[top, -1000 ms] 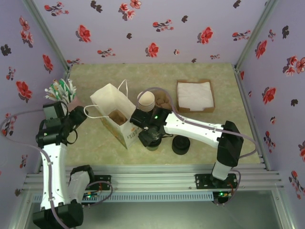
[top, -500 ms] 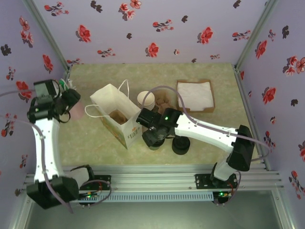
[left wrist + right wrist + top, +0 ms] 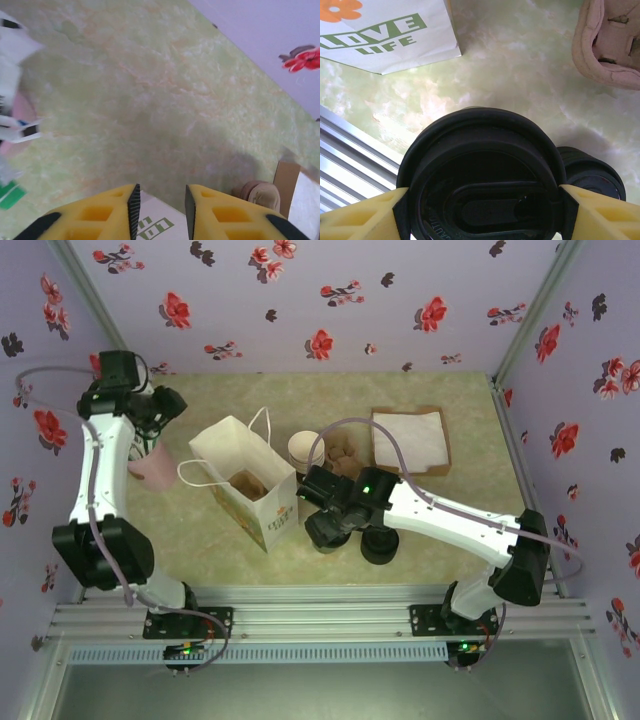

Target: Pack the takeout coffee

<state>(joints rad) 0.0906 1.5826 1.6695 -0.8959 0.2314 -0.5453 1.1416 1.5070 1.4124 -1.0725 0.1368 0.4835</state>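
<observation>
The takeout coffee (image 3: 480, 170) is a dark cup under a round black lid, and my right gripper (image 3: 480, 200) is part open around it, one yellow finger on each side of the lid. In the top view that cup (image 3: 322, 537) is held just right of the white paper bag (image 3: 245, 480), near the bag's front corner. The bag stands upright with its mouth open. My left gripper (image 3: 165, 405) is raised at the far left, behind the bag. Its jaws stand apart with nothing between them in the left wrist view (image 3: 161, 192), a corner of the bag (image 3: 155, 226) showing below.
A short stack of black lids (image 3: 380, 543) sits right of the held cup. Behind are a stack of cream-rimmed cups (image 3: 306, 452), brown holders (image 3: 343, 450) and a napkin tray (image 3: 410, 440). A pink cup of packets (image 3: 150, 466) stands at the left wall.
My left arm has swung up and back from beside the bag's handle toward the far left corner, its jaws narrowing. The right gripper has drifted slightly right with the cup.
</observation>
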